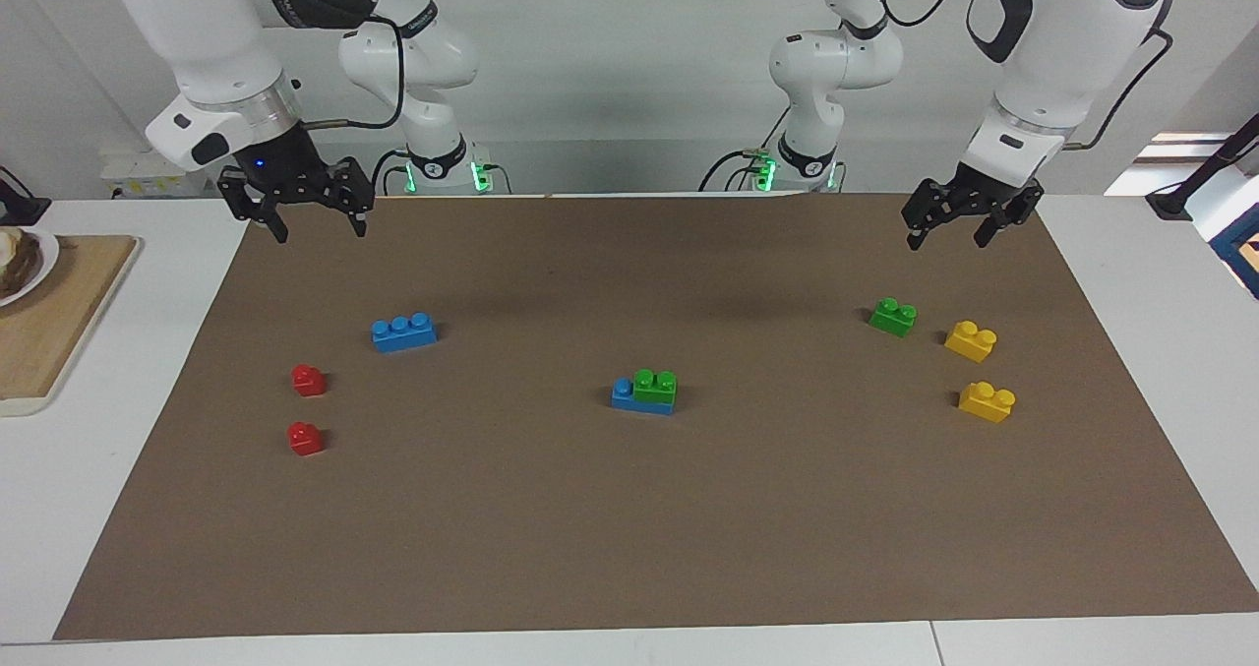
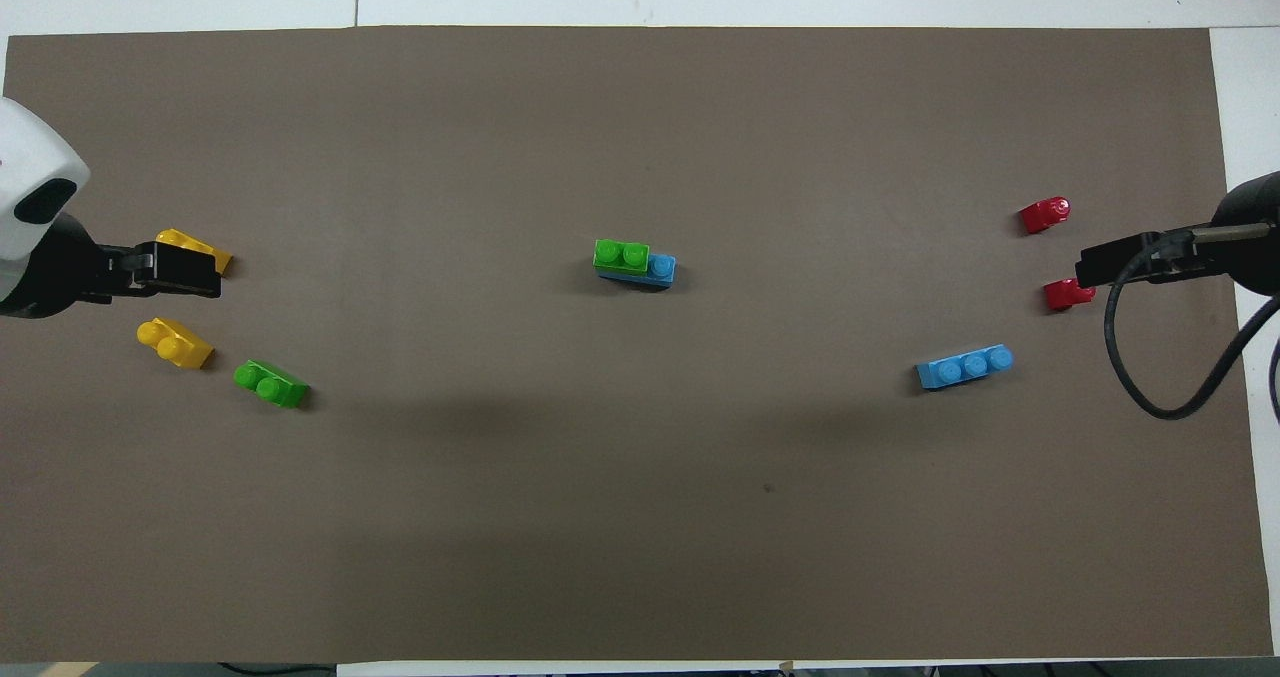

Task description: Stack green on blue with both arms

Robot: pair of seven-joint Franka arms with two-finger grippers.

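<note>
At mid-mat, one green brick [image 1: 655,385] sits stacked on a blue brick [image 1: 624,393]. Both arms wait raised: left end effector [image 1: 960,226] and right end effector [image 1: 313,219] gape wide, holding nothing.

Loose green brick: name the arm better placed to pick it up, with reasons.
Left. The left gripper hangs open at that end of the mat, high above the yellow bricks near the loose green brick. The right gripper, also open, is up at the other end, by the lone blue brick.
</note>
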